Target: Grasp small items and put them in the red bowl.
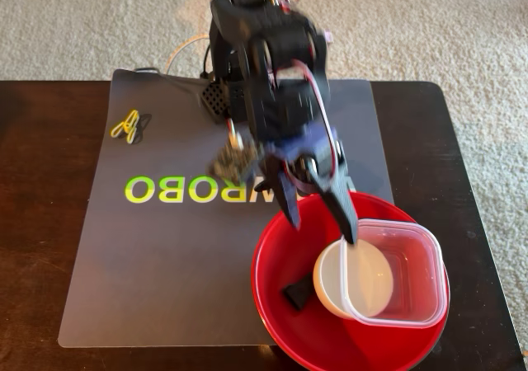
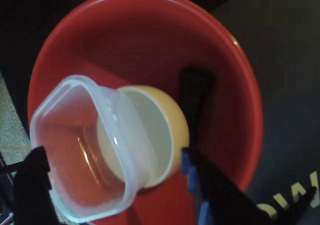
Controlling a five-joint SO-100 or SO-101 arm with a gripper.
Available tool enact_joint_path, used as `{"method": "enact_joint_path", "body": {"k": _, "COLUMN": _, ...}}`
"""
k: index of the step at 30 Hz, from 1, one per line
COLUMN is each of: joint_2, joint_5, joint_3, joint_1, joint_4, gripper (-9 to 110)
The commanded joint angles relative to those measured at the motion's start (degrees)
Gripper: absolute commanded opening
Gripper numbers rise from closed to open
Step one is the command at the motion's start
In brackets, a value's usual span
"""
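The gripper (image 1: 322, 216) is hanging over the far-left rim of the bowl (image 1: 285, 321) in the fixed view, with its two black fingers spread apart and pointing down; nothing is sitting between them. The longer finger's tip is reaching the spot where the dish (image 1: 330, 284) and the tub (image 1: 412, 264) overlap, and whether it is actually touching them cannot be told. The shorter finger is ending above the bowl's rim. In the wrist view the fingers are entering from the bottom corners, one at the lower left and one at the lower right with a blue part on it, and the gap between them (image 2: 117, 190) is wide, with the tub (image 2: 65, 135) and dish (image 2: 175, 130) showing through it. The tub is lying inside the bowl (image 2: 150, 45), tilted, with one edge resting over the dish. The dish is also lying in the bowl, partly under the tub. A black piece (image 1: 299, 293) is resting on the bowl's floor just beside the dish, also seen in the wrist view (image 2: 192, 92); its exact shape is unclear. The bowl is standing on the near right part of a dark mat (image 1: 148, 272), overhanging the mat's edge onto the table (image 1: 41, 223). The clips (image 1: 125, 126) are lying at the mat's far left corner, well apart from the bowl and the gripper.
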Motion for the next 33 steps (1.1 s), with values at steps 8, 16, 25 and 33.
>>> {"method": "enact_joint_path", "body": {"k": 8, "joint_2": 43.07, "joint_5": 24.17, "joint_3": 52.03, "joint_1": -13.45, "joint_4": -0.26, "gripper": 39}}
{"method": "enact_joint_path", "body": {"k": 16, "joint_2": 40.69, "joint_5": 31.2, "joint_3": 59.68, "joint_1": -16.52, "joint_4": -6.24, "gripper": 40}}
{"method": "enact_joint_path", "body": {"k": 25, "joint_2": 26.28, "joint_5": 33.31, "joint_3": 59.68, "joint_1": -18.11, "joint_4": -17.93, "gripper": 40}}
{"method": "enact_joint_path", "body": {"k": 33, "joint_2": 14.85, "joint_5": 32.61, "joint_3": 56.6, "joint_1": -19.95, "joint_4": -24.26, "gripper": 33}}
